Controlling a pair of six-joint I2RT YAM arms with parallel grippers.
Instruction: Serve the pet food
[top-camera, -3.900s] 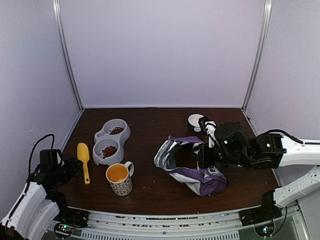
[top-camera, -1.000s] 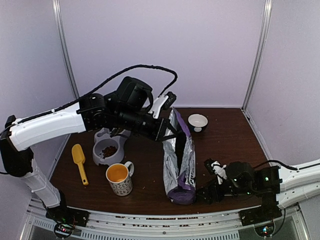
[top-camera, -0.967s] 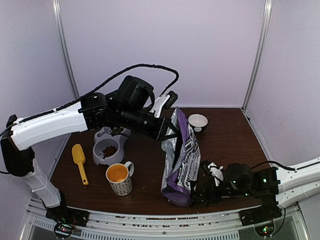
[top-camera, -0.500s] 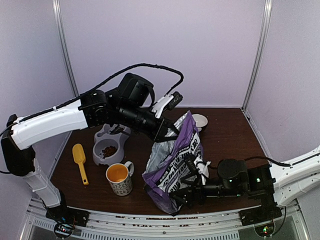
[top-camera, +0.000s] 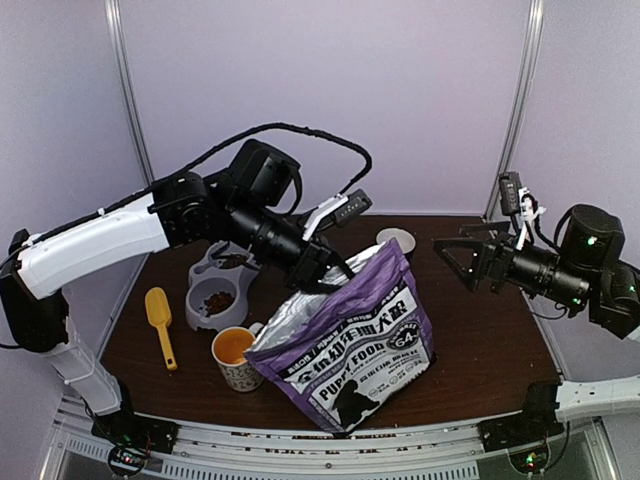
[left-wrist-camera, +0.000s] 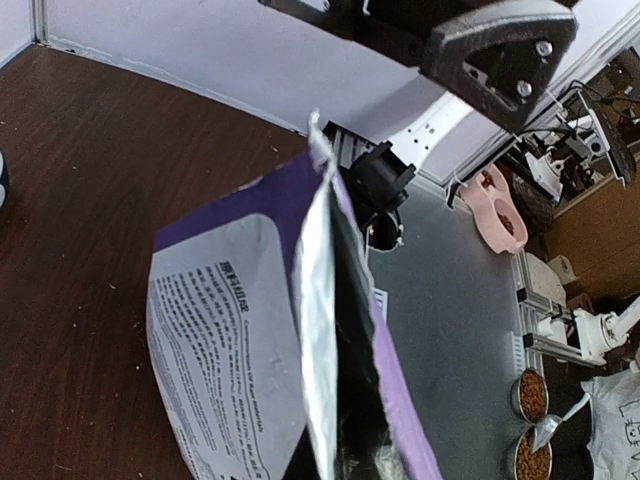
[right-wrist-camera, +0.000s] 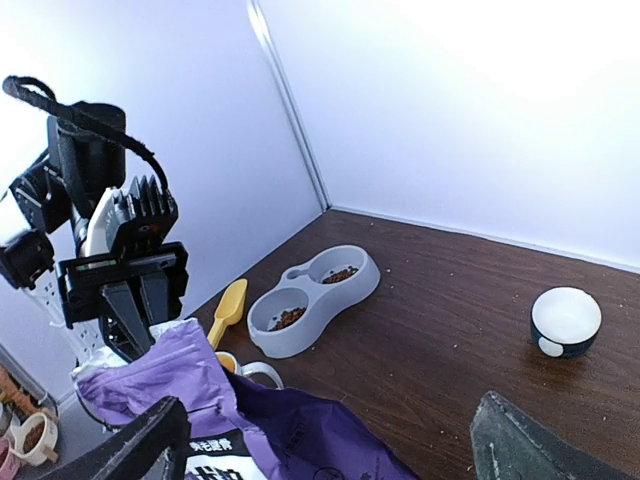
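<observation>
The left arm (top-camera: 100, 240) rises from the bench's near left corner and stretches across toward the middle, wrist angled down. Its pincer (top-camera: 337, 274) is clamped tight on the top edge of the puppy food bag (top-camera: 350, 340). The right arm (top-camera: 595, 270) hangs high over the right edge, its pincer (top-camera: 457, 264) spread wide and empty, pointing left.

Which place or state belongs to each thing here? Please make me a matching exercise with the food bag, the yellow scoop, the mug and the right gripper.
Things:
1. purple food bag
2. yellow scoop
3. mug
4. right gripper

Places or states:
a. open, up in the air, holding nothing
b. lying flat, left of the grey double bowl in the top view
c. gripped at its top edge by the left gripper
d. standing upright, orange inside, next to the bag

Pairs: 1-c, 2-b, 3-d, 4-a
</observation>
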